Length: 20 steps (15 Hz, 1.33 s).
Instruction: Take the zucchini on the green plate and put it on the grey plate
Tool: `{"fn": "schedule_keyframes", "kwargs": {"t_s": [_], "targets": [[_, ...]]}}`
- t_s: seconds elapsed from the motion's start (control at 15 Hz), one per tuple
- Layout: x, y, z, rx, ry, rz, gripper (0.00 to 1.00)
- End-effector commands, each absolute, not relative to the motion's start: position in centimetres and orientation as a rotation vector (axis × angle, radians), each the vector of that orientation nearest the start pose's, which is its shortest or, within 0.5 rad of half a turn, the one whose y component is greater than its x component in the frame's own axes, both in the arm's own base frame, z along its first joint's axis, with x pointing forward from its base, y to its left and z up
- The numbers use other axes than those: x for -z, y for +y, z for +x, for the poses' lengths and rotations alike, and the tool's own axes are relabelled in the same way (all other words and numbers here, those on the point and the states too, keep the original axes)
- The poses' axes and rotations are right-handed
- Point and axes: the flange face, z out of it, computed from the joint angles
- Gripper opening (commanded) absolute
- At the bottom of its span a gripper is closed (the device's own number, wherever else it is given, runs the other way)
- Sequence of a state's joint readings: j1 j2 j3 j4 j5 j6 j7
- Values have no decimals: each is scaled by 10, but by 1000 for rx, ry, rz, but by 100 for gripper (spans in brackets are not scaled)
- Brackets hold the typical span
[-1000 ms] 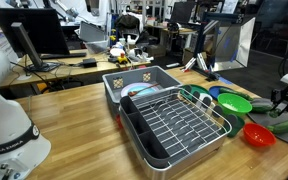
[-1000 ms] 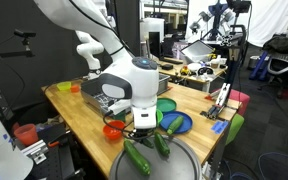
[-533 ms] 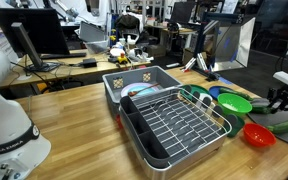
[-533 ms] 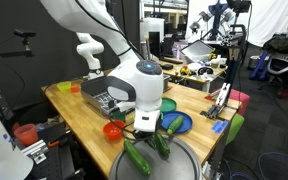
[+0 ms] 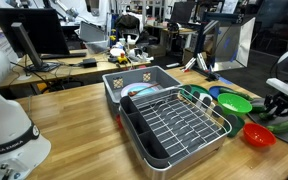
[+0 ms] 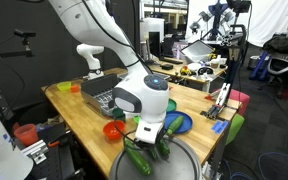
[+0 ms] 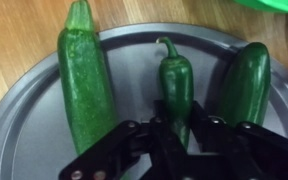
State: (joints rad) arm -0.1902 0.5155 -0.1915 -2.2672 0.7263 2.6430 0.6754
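Already the zucchini (image 7: 87,80) lies on the grey plate (image 7: 29,110) beside a pepper (image 7: 177,85). The pincer (image 7: 174,135) hangs just above, fingers closed around a green pepper; dropping lower could nudge the pepper against it

Both exterior views are evenly lit from overhead; colours are clear, though fine detail is lost at low resolution. A dark background is seen in an exterior view. In the wrist view, soft sheen is seen on the grey plate (image 7: 24,95), and the gripper (image 7: 181,138) is blurred and dark.
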Motion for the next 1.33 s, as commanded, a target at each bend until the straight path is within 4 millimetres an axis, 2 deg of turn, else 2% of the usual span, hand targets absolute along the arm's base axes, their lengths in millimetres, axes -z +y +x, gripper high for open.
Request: {"fn": "schedule_keyframes", "kwargs": {"t_s": [0.0,0.33,0.4,0.87,1.2,1.27], "targets": [[-133,-217,463,-151,2211,-1869,61],[-160,-216,457,-74,2184,-1832,95],[-167,-216,454,-57,2173,-1831,99],[-214,-202,413,-28,2070,-1866,100],[-237,-183,377,24,1851,-2027,100],[-229,-189,392,6,1930,-1992,100]]}}
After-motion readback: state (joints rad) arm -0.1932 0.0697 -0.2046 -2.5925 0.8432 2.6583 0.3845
